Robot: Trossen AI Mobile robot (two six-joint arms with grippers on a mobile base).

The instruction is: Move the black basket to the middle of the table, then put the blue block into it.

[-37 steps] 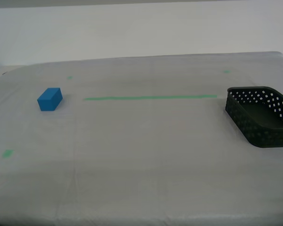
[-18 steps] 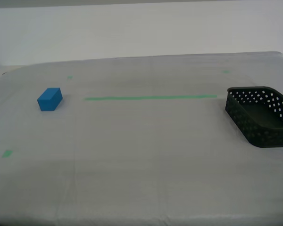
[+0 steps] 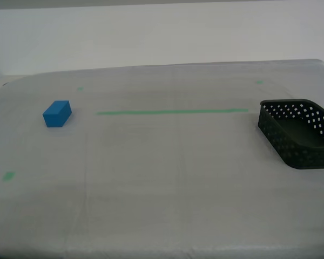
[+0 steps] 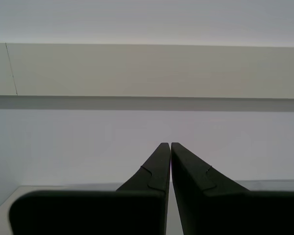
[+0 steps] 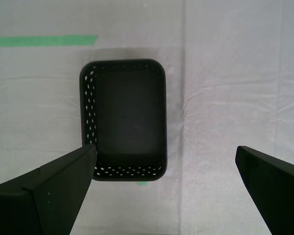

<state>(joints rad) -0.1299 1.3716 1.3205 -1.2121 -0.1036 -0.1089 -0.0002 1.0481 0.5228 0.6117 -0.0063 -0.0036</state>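
Two grippers show only in their wrist views: my first gripper (image 5: 164, 154) hangs with jaws wide apart above the black basket (image 5: 123, 119), which lies below and between its fingers near the green tape line (image 5: 43, 40). My second gripper (image 4: 166, 145) has its jaws pressed together, pointing at a pale wall. The blue block (image 3: 57, 113) sits on the table (image 3: 167, 178), well apart from the basket.
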